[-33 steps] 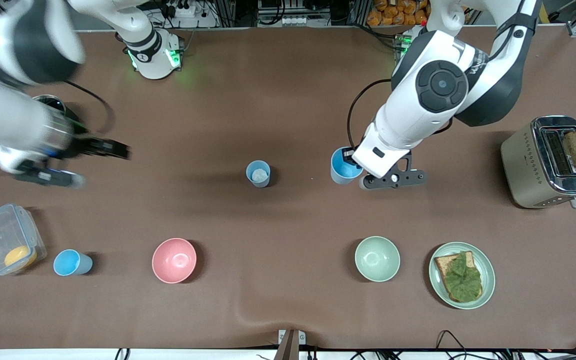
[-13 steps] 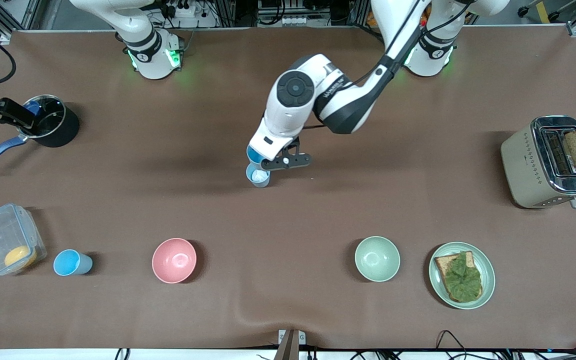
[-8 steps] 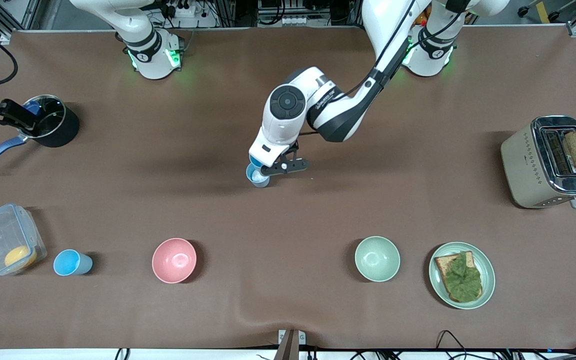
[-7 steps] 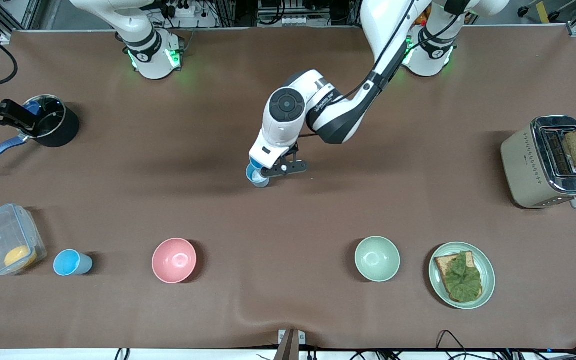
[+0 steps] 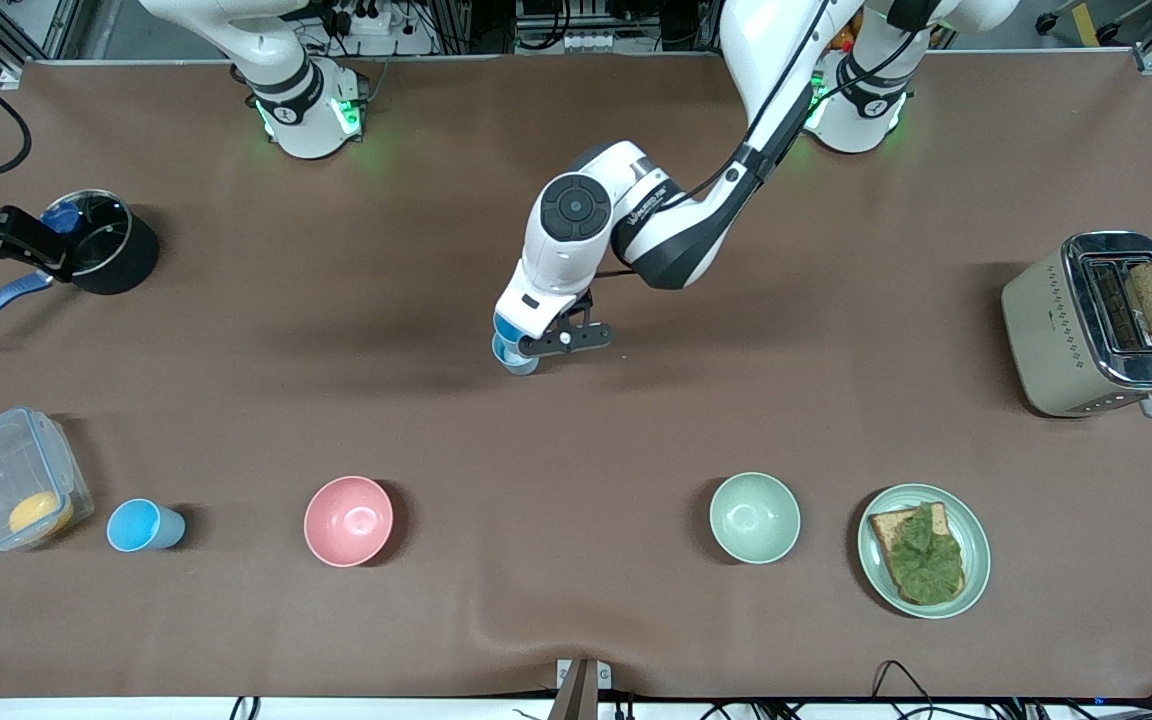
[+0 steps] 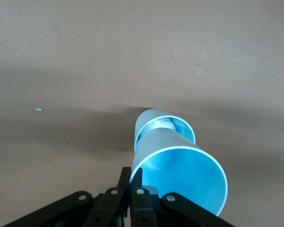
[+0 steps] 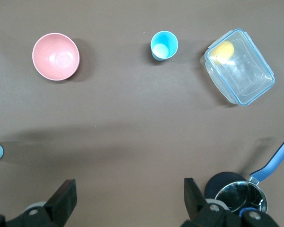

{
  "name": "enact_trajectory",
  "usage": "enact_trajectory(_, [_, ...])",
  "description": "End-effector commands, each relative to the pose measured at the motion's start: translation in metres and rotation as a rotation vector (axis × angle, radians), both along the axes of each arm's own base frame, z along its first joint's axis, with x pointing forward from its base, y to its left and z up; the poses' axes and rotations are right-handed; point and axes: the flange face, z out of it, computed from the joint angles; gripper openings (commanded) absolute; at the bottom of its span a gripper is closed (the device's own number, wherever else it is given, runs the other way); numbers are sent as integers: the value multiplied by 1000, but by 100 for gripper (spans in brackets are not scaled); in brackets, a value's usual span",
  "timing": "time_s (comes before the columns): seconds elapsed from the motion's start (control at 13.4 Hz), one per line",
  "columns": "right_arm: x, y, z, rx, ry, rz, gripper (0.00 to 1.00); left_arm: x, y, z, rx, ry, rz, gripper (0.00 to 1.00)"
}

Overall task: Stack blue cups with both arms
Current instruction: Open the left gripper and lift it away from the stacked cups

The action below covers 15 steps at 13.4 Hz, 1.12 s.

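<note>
The left gripper (image 6: 132,189), closed on a cup (image 6: 180,177), lowers it into the middle cup (image 6: 156,124); next, release; the right gripper (image 7: 128,198) waits open over the pot (image 7: 237,196).

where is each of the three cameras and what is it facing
Front view: high across the table, facing both arms' bases; shows the left gripper lowering a held cup into the middle cup.
Left wrist view: on the left wrist, looking down past its shut fingers at both cups.
Right wrist view: high on the right wrist, open fingers over the table near the pot.
Shared: pink bowl, lone blue cup appear in front and right wrist views.
</note>
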Motion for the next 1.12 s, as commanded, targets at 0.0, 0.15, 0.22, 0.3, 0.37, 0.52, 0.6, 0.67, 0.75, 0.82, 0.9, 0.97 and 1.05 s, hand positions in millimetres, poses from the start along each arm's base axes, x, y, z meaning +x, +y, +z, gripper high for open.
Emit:
enact_trajectory(0.0, [4, 2, 0, 3, -6, 17, 100, -3, -7, -5, 5, -26, 6, 0])
enact_trajectory(0.15, [3, 4, 0, 3, -6, 17, 100, -3, -8, -11, 4, -27, 5, 0])
enact_trajectory(0.22, [3, 4, -1, 3, -4, 17, 100, -2, -9, -12, -4, -34, 7, 0])
enact_trajectory(0.3, [4, 5, 0, 3, -6, 14, 100, -3, -11, -13, -13, -42, 7, 0])
enact_trajectory(0.37, [4, 6, 0, 3, -6, 11, 100, -5, -15, -12, -19, -54, -16, 10])
enact_trajectory(0.52, [4, 8, -1, 3, -3, 15, 100, -1, -11, 8, -31, -80, -16, 100])
enact_trajectory(0.6, [4, 8, -1, 3, -3, 14, 100, 9, 1, 32, -42, -100, 2, 100])
enact_trajectory(0.67, [4, 8, -1, 3, -3, 12, 100, 30, 31, 63, -39, -111, 30, 100])
enact_trajectory(0.75, [4, 8, -1, 3, -3, 12, 100, 45, 58, 90, -28, -116, 29, 100])
enact_trajectory(0.82, [4, 6, -2, 3, -2, 9, 100, 62, 87, 116, -26, -131, 34, 100])
enact_trajectory(0.9, [5, 7, -2, 3, -3, 12, 100, 83, 120, 141, -32, -159, 46, 100])
enact_trajectory(0.97, [4, 8, -2, 3, 0, 12, 100, 99, 153, 166, -35, -187, 45, 100])
enact_trajectory(1.05, [4, 6, -2, 4, -2, 9, 100, 111, 186, 182, -25, -202, 18, 100])
